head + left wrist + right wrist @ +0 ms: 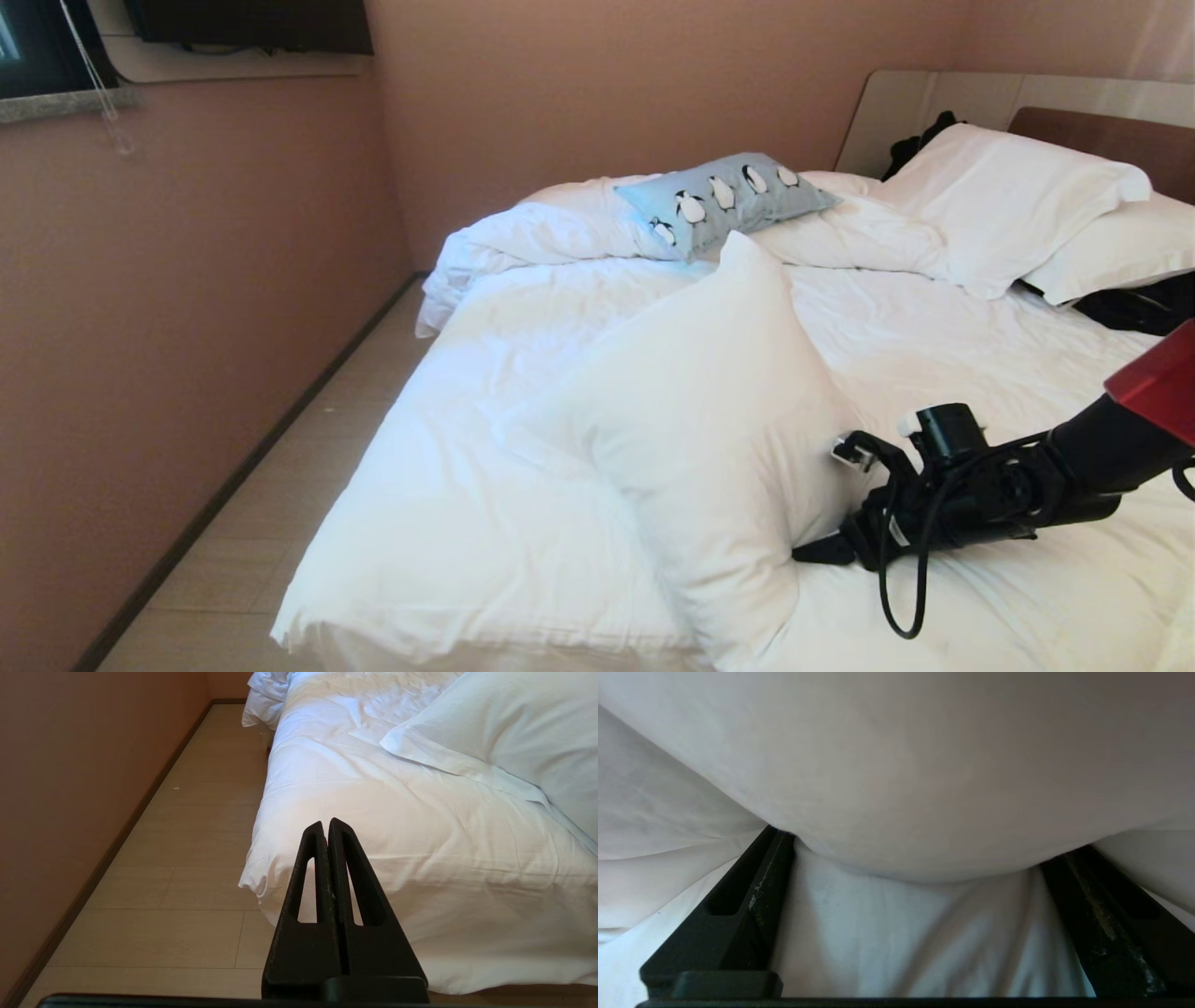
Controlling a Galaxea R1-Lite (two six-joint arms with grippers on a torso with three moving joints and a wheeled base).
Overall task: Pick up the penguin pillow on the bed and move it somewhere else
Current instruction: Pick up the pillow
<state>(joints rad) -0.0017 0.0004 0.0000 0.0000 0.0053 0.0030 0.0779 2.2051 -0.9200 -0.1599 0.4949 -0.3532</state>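
Although the task names the penguin pillow (724, 198), the right gripper (845, 509) is seen low on the bed (448, 485), its jaws spread wide against the side of a large white pillow (709, 439) that lies directly ahead of it. In the right wrist view the two fingers (752, 896) are set well apart, with the bulge of white fabric pressed down between them and nothing pinched; the wide spread is judged to suit a soft, bulky thing. Well beyond the gripper, past the white pillow and toward the far side of the bed, the penguin pillow is propped on the bunched duvet (541, 233), out of present reach. Further off, two more white pillows (1008, 201) are stacked by the headboard (1102, 135).

Only the head view shows the penguin pillow; the right wrist view is filled with white cloth. The left gripper (327, 826), absent from the head view, is shown by its own camera pressed together, held off the near corner of the bed above the floor (187, 858).
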